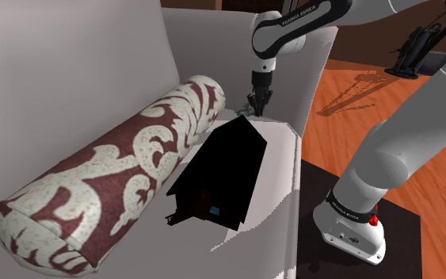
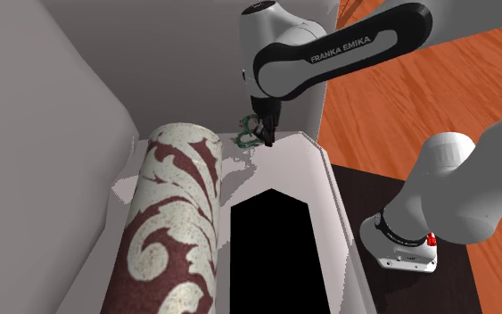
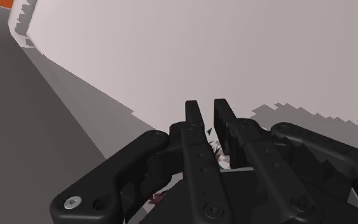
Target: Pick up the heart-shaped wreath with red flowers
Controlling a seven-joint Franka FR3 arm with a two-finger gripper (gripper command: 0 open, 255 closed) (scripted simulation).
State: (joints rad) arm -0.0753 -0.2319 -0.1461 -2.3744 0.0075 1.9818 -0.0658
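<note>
Green-leaved wreath (image 2: 245, 134) flecked dark red lies just past the maroon-and-cream patterned bolster cushion's (image 2: 173, 223) far end, its rim apparently pinched in the narrow black jaws, its bulk on their cushion side.

Pale grey sofa (image 1: 213, 47) under the gripper (image 1: 257, 109) — its armrest rises just beyond. A maroon-and-cream bolster (image 1: 110, 174) lies on the seat near it; orange wood floor (image 1: 348, 71) shows farther off, past the sofa's edge.
</note>
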